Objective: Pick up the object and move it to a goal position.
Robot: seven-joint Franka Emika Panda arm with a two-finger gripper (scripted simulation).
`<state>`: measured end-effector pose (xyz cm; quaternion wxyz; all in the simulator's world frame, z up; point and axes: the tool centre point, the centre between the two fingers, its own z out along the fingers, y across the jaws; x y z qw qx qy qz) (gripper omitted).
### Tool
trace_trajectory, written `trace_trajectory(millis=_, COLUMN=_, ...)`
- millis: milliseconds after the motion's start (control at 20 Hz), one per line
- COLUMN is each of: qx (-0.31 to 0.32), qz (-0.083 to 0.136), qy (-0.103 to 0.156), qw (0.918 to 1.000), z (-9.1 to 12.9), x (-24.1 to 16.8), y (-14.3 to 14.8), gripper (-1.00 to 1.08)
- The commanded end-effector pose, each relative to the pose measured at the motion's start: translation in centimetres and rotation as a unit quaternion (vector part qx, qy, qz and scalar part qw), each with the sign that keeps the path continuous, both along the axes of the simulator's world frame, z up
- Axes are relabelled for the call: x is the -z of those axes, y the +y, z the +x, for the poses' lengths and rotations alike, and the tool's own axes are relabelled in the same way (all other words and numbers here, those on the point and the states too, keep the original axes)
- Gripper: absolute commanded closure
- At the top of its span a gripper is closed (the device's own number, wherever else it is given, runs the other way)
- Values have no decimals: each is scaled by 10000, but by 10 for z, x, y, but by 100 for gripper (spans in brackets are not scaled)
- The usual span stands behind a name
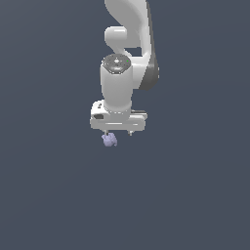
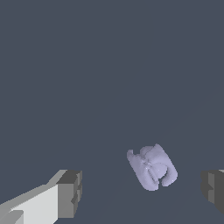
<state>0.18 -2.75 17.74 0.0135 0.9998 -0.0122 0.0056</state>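
The white gripper [image 1: 117, 133] hangs downward from the Panda arm [image 1: 128, 53], its jaws spread wide with nothing clamped. The small lavender lumpy object [image 2: 152, 167] lies between the two dark fingertips [image 2: 70, 193], touching neither, nearer one side.

Sim render, not a real room: flat slate-grey backdrop fills every corner of both views, no walls, furniture or floor edge. Arm [image 1: 128, 58] at upper centre of the exterior view is smooth untextured white, plain shading
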Motion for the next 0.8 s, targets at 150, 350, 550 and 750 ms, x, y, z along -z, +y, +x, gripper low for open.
trace_trajectory(millis=150, qx=-18, qz=-19, qy=-42, qw=10000, z=2, x=-3, y=-2, gripper=-92)
trace_trajectory(millis=350, qx=-68, qz=-95, qy=-203, qw=9997, z=8, x=-15, y=-9, gripper=-92)
trace_trajectory(millis=550, qx=-54, qz=-125, qy=-266, qw=9996, z=11, x=-22, y=-11, gripper=-92)
trace_trajectory(millis=750, qx=-83, qz=-116, qy=-246, qw=9996, z=10, x=-19, y=-11, gripper=-92)
